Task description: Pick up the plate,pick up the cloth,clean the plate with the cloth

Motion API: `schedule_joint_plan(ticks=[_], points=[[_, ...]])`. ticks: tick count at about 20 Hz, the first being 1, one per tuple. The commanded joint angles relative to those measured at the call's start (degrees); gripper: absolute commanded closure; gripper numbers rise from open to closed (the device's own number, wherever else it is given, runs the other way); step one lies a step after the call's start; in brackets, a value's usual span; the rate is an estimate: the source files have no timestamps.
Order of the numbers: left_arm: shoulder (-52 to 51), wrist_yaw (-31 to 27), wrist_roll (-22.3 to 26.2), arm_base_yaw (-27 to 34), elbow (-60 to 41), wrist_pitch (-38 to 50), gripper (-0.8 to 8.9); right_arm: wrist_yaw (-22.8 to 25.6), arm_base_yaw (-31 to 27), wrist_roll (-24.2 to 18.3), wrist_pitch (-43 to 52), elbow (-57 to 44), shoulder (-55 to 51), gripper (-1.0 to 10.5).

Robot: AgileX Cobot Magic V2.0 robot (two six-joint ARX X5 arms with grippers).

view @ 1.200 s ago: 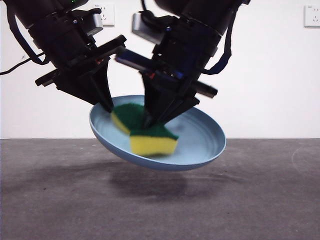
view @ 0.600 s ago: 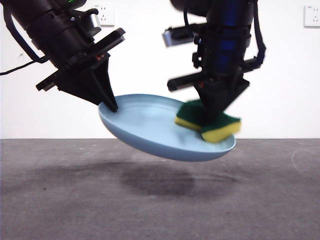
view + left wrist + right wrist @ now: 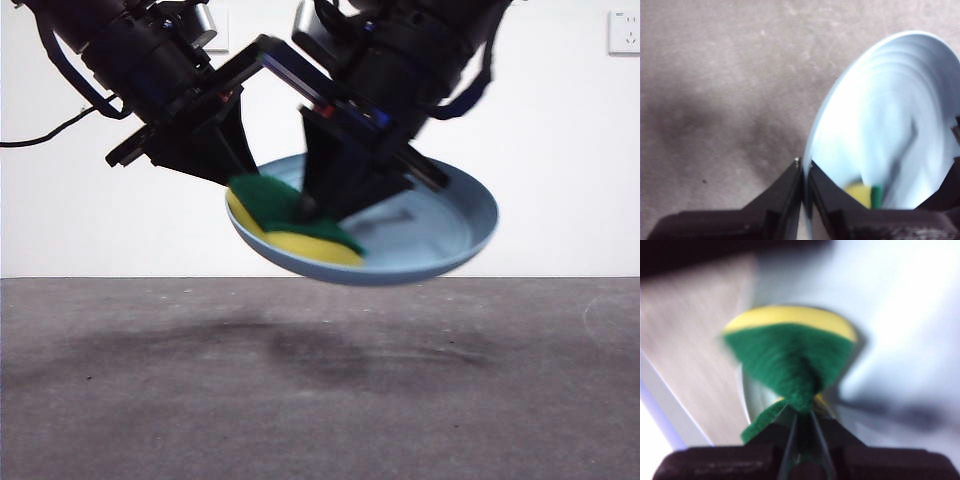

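Observation:
The light blue plate hangs tilted in the air above the table. My left gripper is shut on its left rim; the left wrist view shows the jaws pinching the rim of the plate. My right gripper is shut on the cloth, a yellow sponge with a green scouring face, and presses it inside the plate near the left rim. In the right wrist view the cloth is squeezed between the jaws against the plate. A bit of the cloth also shows in the left wrist view.
The grey table lies below, with the plate's shadow on it. A white wall with sockets stands behind.
My right gripper swept the cloth from the plate's right side back to its left rim. The plate tipped so its right edge now rides higher.

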Motion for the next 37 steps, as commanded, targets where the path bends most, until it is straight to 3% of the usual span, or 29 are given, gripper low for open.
schedule_joint_plan(ticks=[1,4,6,9,12,14,16,17,20,24,28,29,32,35,37], points=[[-0.1,1.5,-2.4,0.8,0.0,0.2,8.22,15.0,0.2,-2.0,-9.1,-0.6,0.6,9.6],[-0.1,1.7,-0.8,1.0,0.0,-4.1,8.22,34.4,-0.2,-2.4,-9.6,-0.6,0.0,9.6],[-0.1,2.1,0.5,0.9,0.0,-6.6,8.22,40.3,-0.3,-3.8,-2.3,-0.6,-0.8,9.6],[-0.1,3.7,2.2,0.4,0.0,-9.2,8.22,38.9,-0.3,-4.1,9.3,-0.6,-1.0,9.6],[-0.1,1.5,5.0,0.3,0.0,-12.0,8.22,30.1,-0.4,-4.1,16.7,-0.6,-2.2,9.6],[0.0,-9.5,8.1,0.3,0.0,-13.8,8.22,23.3,-0.4,-2.9,19.2,-0.6,-4.5,9.6],[0.3,-21.5,9.4,0.6,0.0,-13.4,8.22,22.2,-0.4,-2.5,18.3,-0.6,-8.0,9.6],[0.7,-22.8,9.9,1.4,0.0,-12.6,8.23,22.1,-0.4,-2.5,16.7,-0.6,-9.8,9.6],[4.5,-20.0,9.9,4.8,0.0,-9.6,8.22,22.8,-0.4,-3.6,9.5,-0.6,-15.1,9.6],[12.5,-19.8,11.1,7.4,0.0,-7.5,8.22,28.7,-0.5,-4.9,-0.3,-0.6,-19.1,9.6],[14.9,-19.8,11.2,8.3,0.0,-7.9,8.10,28.7,-1.0,-4.7,-5.6,-0.6,-19.5,9.6],[14.4,-19.8,11.2,8.3,0.0,-7.8,7.78,28.6,-1.4,-4.7,-5.6,-0.6,-19.2,9.6],[11.6,-19.4,11.1,8.2,0.7,-8.0,5.01,28.3,-3.1,-3.8,-4.6,-0.6,-17.8,9.6],[7.4,-19.3,10.8,8.1,3.0,-11.8,4.95,27.9,-6.6,-1.2,-4.0,-0.6,-15.2,9.6],[3.5,-19.2,10.7,7.7,4.5,-14.1,4.95,23.0,-9.5,0.1,-4.0,-0.6,-11.9,9.6]])
